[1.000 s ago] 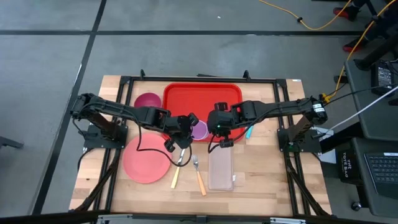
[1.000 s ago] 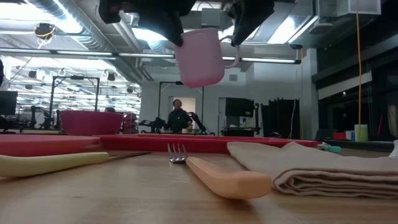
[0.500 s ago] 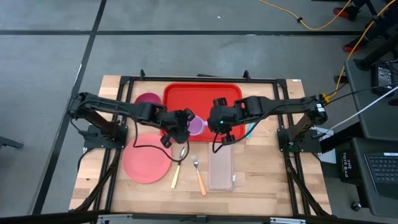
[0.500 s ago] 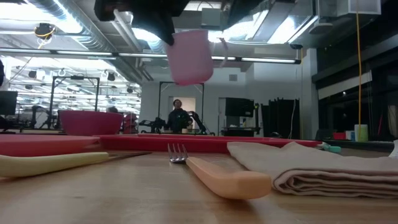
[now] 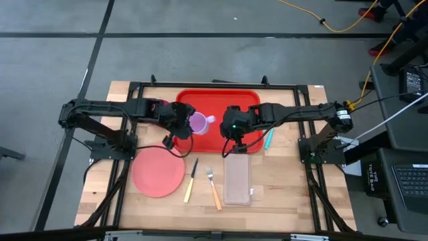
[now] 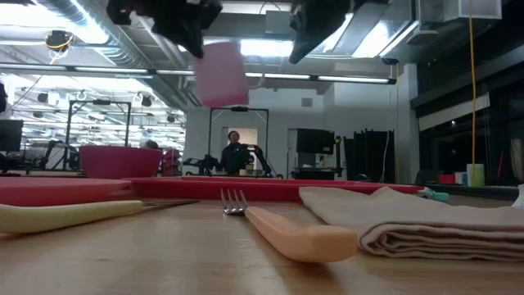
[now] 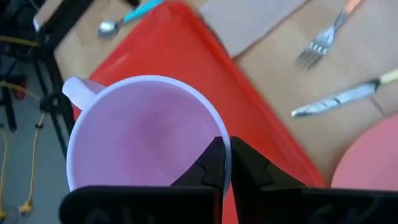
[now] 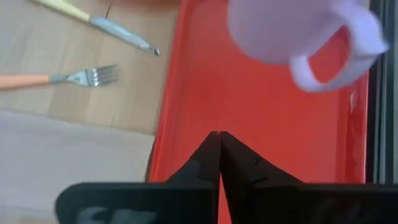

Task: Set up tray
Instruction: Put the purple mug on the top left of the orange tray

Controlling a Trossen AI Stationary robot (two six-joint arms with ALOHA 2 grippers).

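The red tray [image 5: 221, 100] lies at the table's far middle. Above its left part hangs a pale lilac mug [image 5: 198, 122], open side up and handle toward the right, with my left gripper [image 5: 189, 126] shut on it. The low view shows the mug [image 6: 221, 74] well above the table. My right gripper [image 5: 226, 131] hovers shut over the tray's middle, just right of the mug and touching nothing. In its wrist view the shut fingers [image 8: 219, 146] stand over red tray floor [image 8: 249, 106], with the mug [image 8: 286, 28] ahead. My left gripper pinches the mug's rim [image 7: 225, 148] on the side opposite the handle [image 7: 78, 92], one finger inside the mug [image 7: 211, 165] and one outside [image 7: 249, 167]. The fingers slant down from the table's left. The mug hangs roughly upright, clear of the tray.
A round pink plate [image 5: 158, 171], a knife [image 5: 190, 181], a fork [image 5: 212, 187] and a folded napkin [image 5: 237, 177] lie on the wood near the front. A dark pink bowl [image 5: 159, 106] sits left of the tray; a teal spoon [image 5: 269, 139] lies at its right.
My left gripper has carried the mug toward the table's far and left edges, from the tray's near rim to above its left part, and a little higher. The mug has drawn away from my right gripper, which has shifted slightly left over the tray.
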